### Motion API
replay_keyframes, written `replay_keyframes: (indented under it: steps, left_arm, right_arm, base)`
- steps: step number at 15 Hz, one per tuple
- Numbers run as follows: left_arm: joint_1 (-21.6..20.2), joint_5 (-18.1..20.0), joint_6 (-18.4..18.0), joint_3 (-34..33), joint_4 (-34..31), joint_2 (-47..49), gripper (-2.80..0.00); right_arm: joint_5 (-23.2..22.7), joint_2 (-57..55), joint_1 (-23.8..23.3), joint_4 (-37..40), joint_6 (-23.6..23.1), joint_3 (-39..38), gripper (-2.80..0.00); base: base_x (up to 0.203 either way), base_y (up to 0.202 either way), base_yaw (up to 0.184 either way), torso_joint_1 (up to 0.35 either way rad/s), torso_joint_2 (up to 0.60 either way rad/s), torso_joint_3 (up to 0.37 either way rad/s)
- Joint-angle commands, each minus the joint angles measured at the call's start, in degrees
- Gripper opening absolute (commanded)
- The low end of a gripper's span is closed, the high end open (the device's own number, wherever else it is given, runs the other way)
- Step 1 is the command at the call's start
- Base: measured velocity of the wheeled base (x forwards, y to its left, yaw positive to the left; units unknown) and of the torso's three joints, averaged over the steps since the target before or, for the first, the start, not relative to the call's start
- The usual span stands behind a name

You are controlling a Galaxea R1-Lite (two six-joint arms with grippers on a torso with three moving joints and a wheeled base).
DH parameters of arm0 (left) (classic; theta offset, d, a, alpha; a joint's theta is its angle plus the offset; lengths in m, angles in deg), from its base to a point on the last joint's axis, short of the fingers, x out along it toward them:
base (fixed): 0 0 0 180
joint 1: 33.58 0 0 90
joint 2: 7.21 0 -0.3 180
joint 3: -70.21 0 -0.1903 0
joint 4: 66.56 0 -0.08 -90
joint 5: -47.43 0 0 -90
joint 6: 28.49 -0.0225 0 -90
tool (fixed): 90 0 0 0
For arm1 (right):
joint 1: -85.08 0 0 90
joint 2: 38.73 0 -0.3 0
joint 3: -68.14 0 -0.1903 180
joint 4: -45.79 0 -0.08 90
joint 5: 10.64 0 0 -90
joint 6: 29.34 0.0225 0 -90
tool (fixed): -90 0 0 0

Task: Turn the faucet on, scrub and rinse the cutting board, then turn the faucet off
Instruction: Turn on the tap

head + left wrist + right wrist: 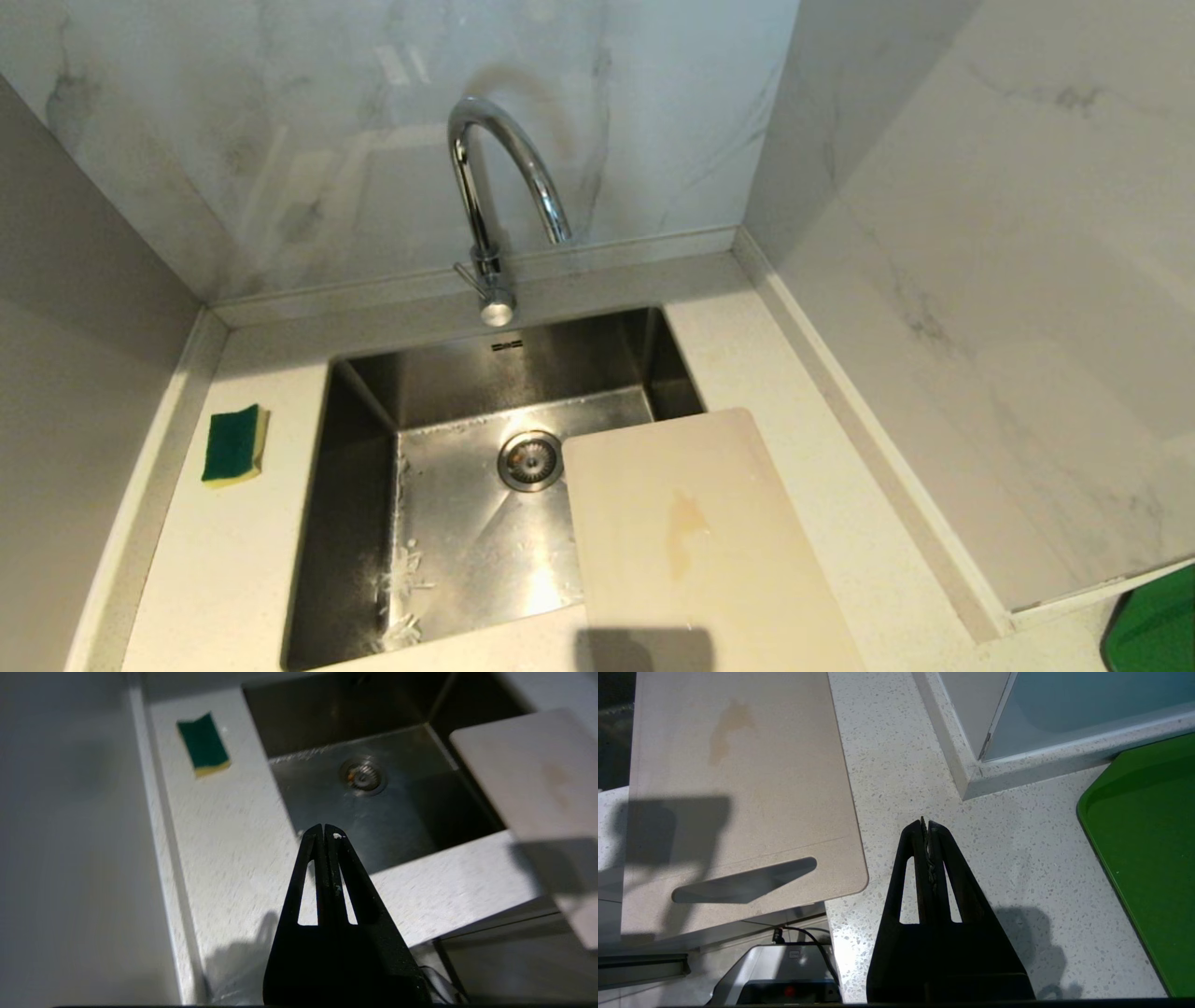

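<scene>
Faucet (504, 177): polished chrome, mirror-glossy. Sink (448, 523): brushed stainless steel. Cutting board (691, 541): matt cream plastic (orange-brown stain). Surface (233, 560): speckled white stone, smooth. Walls (980, 280): glossy marble. Sponge (233, 444): rough green scourer.

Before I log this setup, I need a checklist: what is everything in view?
faucet: one, chrome, behind the sink, no water running
sink: one, steel, set in the counter
cutting board: one, cream, stained, over the sink's right edge
sponge: one, green and yellow, on the counter left of the sink
tray: one, green, on the counter at far right
left gripper: black, shut, empty, above the sink's near edge
right gripper: black, shut, empty, above the counter
</scene>
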Motion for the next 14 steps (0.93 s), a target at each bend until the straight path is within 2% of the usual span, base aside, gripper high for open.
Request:
replay_keyframes:
  steps: [1, 4, 7, 11, 14]
  left_arm:
    - [0.0, 4.0, 0.0, 13.4, -0.2, 16.0, -2.8]
    - [0.0, 8.7, -0.1, 25.8, -0.3, 29.3, -2.8]
    - [1.1, 10.9, 0.0, 33.2, 0.0, 39.2, -2.8]
    - [4.8, 10.4, 1.8, 42.1, 2.0, 53.8, -2.8]
    - [7.5, 7.3, 5.5, 48.3, 5.3, 63.8, -2.8]
  right_arm:
    - [0.0, 0.0, 0.0, 0.1, 0.0, 0.0, -2.8]
    - [0.0, 0.0, 0.0, 0.1, 0.0, 0.0, -2.8]
    - [0.1, 0.0, -0.1, 0.1, 0.0, 0.0, -2.8]
    - [0.0, 0.0, 0.0, 0.1, 0.0, 0.0, -2.8]
    - [0.0, 0.0, 0.0, 0.1, 0.0, 0.0, -2.8]
  base:
    - [0.0, 0.0, 0.0, 0.0, 0.0, 0.0]
    - [0.0, 0.0, 0.0, 0.0, 0.0, 0.0]
    - [0.0, 0.0, 0.0, 0.0, 0.0, 0.0]
    - [0.0, 0.0, 0.0, 0.0, 0.0, 0.0]
    - [0.0, 0.0, 0.0, 0.0, 0.0, 0.0]
